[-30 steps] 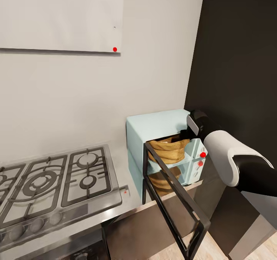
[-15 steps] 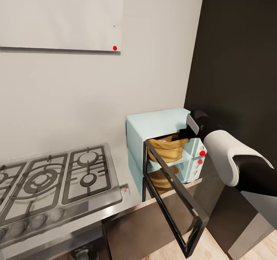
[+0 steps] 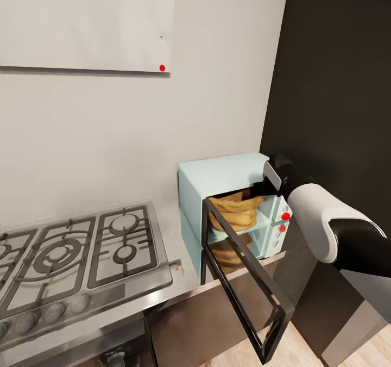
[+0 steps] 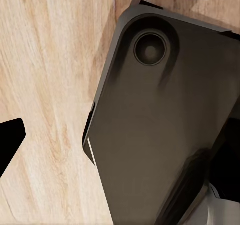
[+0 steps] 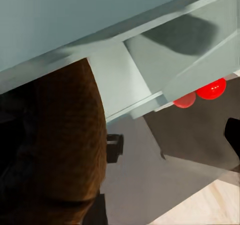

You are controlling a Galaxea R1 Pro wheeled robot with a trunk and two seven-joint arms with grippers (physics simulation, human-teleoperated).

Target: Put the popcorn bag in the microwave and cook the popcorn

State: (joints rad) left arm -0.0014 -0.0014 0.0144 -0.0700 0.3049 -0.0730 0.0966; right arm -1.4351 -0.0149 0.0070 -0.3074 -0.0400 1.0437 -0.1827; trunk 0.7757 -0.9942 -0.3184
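Overhead, we see the microwave (image 3: 228,204) at the counter's (image 3: 179,280) right end beside the gas hob (image 3: 76,258), door (image 3: 244,291) swung open. The popcorn bag (image 3: 234,209) sits in the cavity, with the right pincer (image 3: 259,188) at its rim. At the right wrist, we see the bag (image 5: 55,150) close up; we cannot tell the grip. At the left wrist, we see the wooden floor (image 4: 45,85) and a dark panel (image 4: 165,125); we cannot tell the left pincer's state.
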